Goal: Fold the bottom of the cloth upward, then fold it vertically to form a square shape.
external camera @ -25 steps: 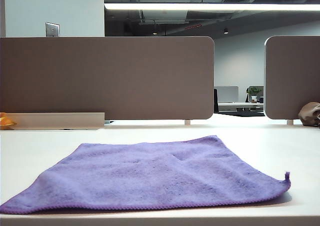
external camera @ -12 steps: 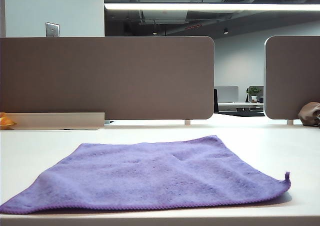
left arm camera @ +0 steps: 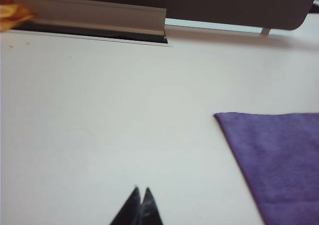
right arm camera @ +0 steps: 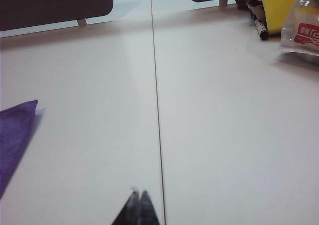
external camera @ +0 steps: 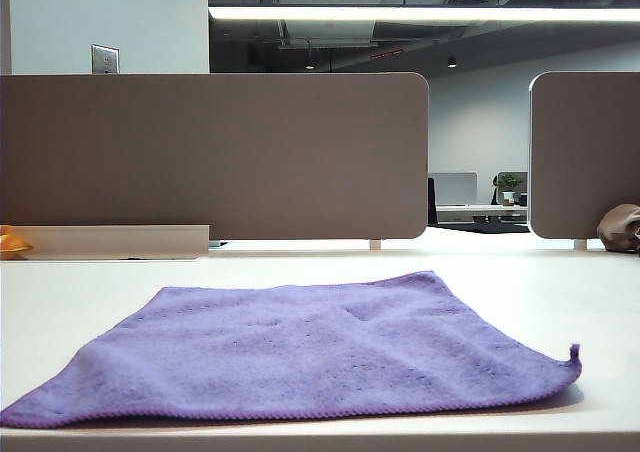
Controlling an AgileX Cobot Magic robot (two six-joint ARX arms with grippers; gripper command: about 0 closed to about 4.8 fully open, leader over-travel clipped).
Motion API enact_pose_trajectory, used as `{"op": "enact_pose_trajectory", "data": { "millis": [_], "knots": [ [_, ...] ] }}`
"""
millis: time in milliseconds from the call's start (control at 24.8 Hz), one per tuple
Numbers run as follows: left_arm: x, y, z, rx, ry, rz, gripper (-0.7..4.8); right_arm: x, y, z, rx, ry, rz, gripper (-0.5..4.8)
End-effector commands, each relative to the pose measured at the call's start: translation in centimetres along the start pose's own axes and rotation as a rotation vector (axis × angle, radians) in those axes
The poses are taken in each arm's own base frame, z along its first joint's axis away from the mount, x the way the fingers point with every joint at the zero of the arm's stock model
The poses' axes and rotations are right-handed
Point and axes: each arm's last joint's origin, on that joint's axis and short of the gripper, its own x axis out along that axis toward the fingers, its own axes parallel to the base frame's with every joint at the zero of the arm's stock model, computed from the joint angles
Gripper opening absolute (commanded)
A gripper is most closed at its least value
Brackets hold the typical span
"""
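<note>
Lying flat as before, cloth (external camera: 300, 347); left gripper (left arm camera: 140, 192) & right gripper (right arm camera: 137, 194) closed, empty.

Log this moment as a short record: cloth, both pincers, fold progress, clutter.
cloth: purple cloth spread flat on the table, unfolded
left pincer: shut, empty, over bare table beside the cloth
right pincer: shut, empty, apart from the cloth
fold progress: none yet
clutter: brown lump at the far right; yellow card
</note>
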Motion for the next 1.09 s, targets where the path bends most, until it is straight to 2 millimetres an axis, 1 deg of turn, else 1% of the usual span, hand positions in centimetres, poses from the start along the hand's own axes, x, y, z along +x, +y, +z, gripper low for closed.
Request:
{"op": "enact_pose_trajectory", "data": {
  "millis": [40, 81, 121, 161, 202, 282, 363, 403, 444, 484, 524, 565, 605, 686, 726, 807, 847, 887, 928, 968, 1008, 1048, 1089],
  "knots": [
    [-0.5, -0.4, 1.6, -0.197, -0.054, -0.070, -0.05, 0.0, 0.3, 0.0, 0.152, 0.003, 0.108, -0.01],
    [-0.7, -0.5, 2.3, -0.246, -0.072, -0.091, -0.05, 0.0, 0.5, 0.3, 0.209, -0.005, 0.172, -0.01],
    [-1.2, -0.8, 3.7, -0.335, -0.102, -0.145, -0.05, -0.2, 0.9, 1.1, 0.302, -0.045, 0.290, -0.01],
    [-1.6, -1.1, 4.5, -0.370, -0.114, -0.191, -0.05, -0.4, 1.2, 1.8, 0.349, -0.092, 0.381, -0.01],
    [-2.3, -1.5, 5.8, -0.374, -0.135, -0.261, -0.05, -0.7, 1.5, 2.7, 0.360, -0.161, 0.468, -0.01],
    [-3.1, -1.9, 7.3, -0.348, -0.168, -0.320, -0.04, -1.2, 1.8, 3.9, 0.324, -0.275, 0.555, 0.04],
    [-3.5, -2.2, 7.9, -0.375, -0.161, -0.388, -0.03, -1.4, 1.8, 4.3, 0.319, -0.324, 0.575, 0.68],
    [-3.6, -2.3, 8.0, -0.398, -0.149, -0.420, -0.03, -1.5, 1.9, 4.4, 0.353, -0.318, 0.588, 0.68],
    [-3.8, -2.5, 8.2, -0.427, -0.128, -0.479, -0.03, -1.5, 2.0, 4.4, 0.415, -0.284, 0.636, 0.66],
    [-4.0, -2.6, 8.4, -0.430, -0.119, -0.508, -0.04, -1.6, 2.0, 4.4, 0.438, -0.260, 0.669, 0.54],
    [-4.4, -2.8, 8.9, -0.417, -0.111, -0.556, -0.05, -1.8, 2.2, 4.6, 0.429, -0.232, 0.717, 0.07],
    [-4.8, -2.9, 9.4, -0.416, -0.116, -0.554, -0.05, -2.0, 2.3, 5.0, 0.426, -0.205, 0.726, -0.09],
    [-5.0, -2.9, 9.6, -0.426, -0.116, -0.528, -0.05, -2.1, 2.3, 5.2, 0.428, -0.187, 0.717, -0.09],
    [-5.0, -2.8, 10.0, -0.483, -0.053, -0.427, -0.05, -2.5, 2.3, 5.8, 0.426, -0.087, 0.643, -0.09],
    [-4.3, -2.6, 9.8, -0.530, 0.051, -0.392, -0.05, -2.8, 2.3, 6.0, 0.404, 0.001, 0.594, -0.09],
    [-3.0, -2.4, 9.2, -0.577, 0.169, -0.373, -0.05, -2.7, 2.3, 6.0, 0.370, 0.075, 0.576, -0.09],
    [-1.7, -2.1, 8.7, -0.620, 0.272, -0.354, -0.05, -2.5, 2.4, 6.1, 0.343, 0.123, 0.579, -0.09],
    [-0.8, -1.9, 8.4, -0.645, 0.332, -0.356, -0.05, -2.3, 2.4, 6.2, 0.347, 0.146, 0.576, -0.09],
    [0.6, -1.7, 7.8, -0.690, 0.432, -0.356, -0.05, -1.8, 2.4, 6.1, 0.364, 0.192, 0.564, -0.09],
    [1.5, -1.5, 7.4, -0.719, 0.496, -0.354, -0.05, -1.5, 2.4, 5.9, 0.379, 0.238, 0.551, -0.09],
    [2.9, -1.2, 6.3, -0.779, 0.615, -0.360, -0.05, -0.8, 2.4, 5.4, 0.405, 0.330, 0.549, -0.09],
    [3.7, -1.1, 5.7, -0.813, 0.680, -0.370, -0.04, -0.4, 2.4, 5.0, 0.424, 0.393, 0.552, -0.08],
    [4.7, -0.9, 4.8, -0.845, 0.766, -0.382, 0.00, 0.3, 2.4, 4.3, 0.453, 0.484, 0.551, 0.24]
  ]
}}
